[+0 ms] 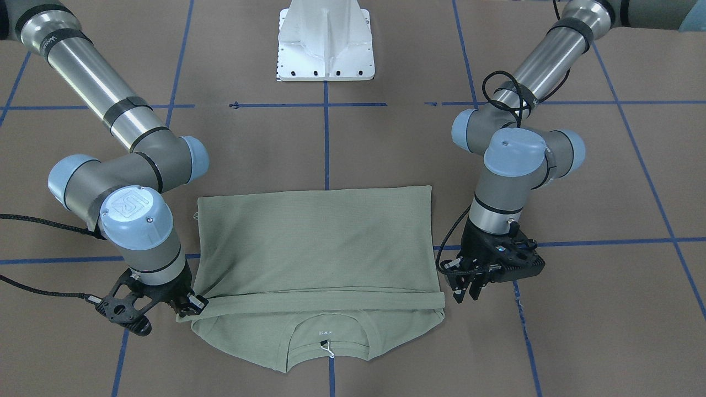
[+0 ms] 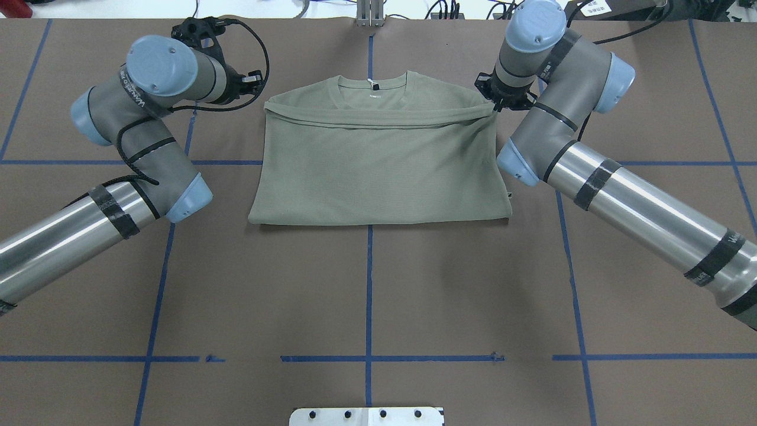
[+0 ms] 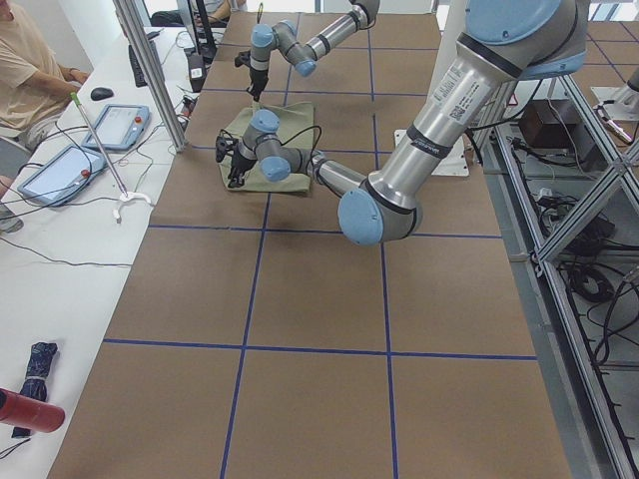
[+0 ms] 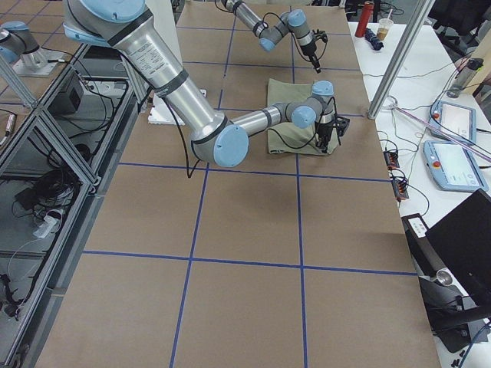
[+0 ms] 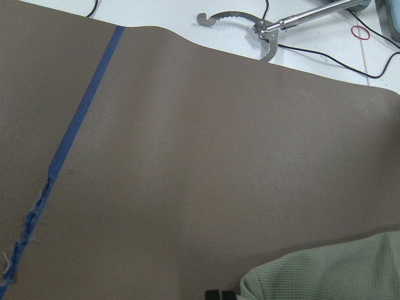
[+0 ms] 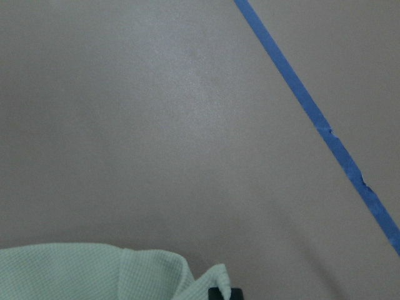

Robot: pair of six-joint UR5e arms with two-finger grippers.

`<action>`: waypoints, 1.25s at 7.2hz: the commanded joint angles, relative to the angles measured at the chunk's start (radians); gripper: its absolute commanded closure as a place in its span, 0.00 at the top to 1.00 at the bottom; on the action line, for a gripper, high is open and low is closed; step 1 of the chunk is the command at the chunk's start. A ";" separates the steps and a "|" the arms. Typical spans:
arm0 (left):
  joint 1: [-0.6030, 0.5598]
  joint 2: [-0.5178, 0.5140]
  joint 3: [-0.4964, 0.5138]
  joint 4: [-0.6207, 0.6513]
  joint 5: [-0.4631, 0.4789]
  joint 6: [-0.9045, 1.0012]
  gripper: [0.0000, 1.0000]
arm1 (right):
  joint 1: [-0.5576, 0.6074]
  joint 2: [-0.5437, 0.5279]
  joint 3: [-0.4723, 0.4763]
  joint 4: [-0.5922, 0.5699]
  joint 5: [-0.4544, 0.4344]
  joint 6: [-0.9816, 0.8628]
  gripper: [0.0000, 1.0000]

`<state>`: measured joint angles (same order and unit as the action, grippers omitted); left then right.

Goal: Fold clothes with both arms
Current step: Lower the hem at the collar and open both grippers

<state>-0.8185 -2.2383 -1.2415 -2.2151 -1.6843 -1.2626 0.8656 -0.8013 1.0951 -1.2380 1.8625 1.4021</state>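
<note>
The sage-green clothes point(image 1: 314, 242) point(image 2: 378, 171) lie flat on the brown table. The hem half is folded up over the body, leaving the collar and white label point(image 1: 329, 348) uncovered. My right gripper point(image 1: 196, 304) point(image 2: 494, 103) is shut on one corner of the folded edge, and the cloth point(image 6: 81, 272) meets its fingertips point(image 6: 223, 292) in the right wrist view. My left gripper point(image 1: 466, 295) point(image 2: 253, 83) hangs just outside the other corner and touches no cloth. Its pads point(image 5: 213, 294) sit close together beside the shirt's edge point(image 5: 325, 275).
The white base pedestal point(image 1: 326, 41) stands behind the shirt. Blue tape lines point(image 2: 369, 284) cross the table. A metal grabber tool point(image 5: 262, 28) lies on the white bench past the table's far edge. A person point(image 3: 30, 70) sits there beside tablets point(image 3: 55, 170).
</note>
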 commanded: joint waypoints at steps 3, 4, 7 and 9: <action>-0.013 0.000 -0.010 -0.002 -0.003 0.000 0.71 | 0.001 0.004 0.000 0.002 -0.019 0.000 1.00; -0.018 0.002 -0.013 0.000 -0.008 0.000 0.71 | 0.007 0.005 0.034 0.003 -0.008 0.004 1.00; -0.022 0.016 -0.058 0.003 -0.014 0.000 0.71 | -0.023 -0.235 0.470 -0.008 0.076 0.177 1.00; -0.021 0.017 -0.062 0.003 -0.014 0.000 0.71 | -0.130 -0.338 0.587 0.000 -0.032 0.381 1.00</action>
<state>-0.8399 -2.2229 -1.3000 -2.2121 -1.6980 -1.2618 0.7966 -1.0784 1.6099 -1.2432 1.8995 1.6608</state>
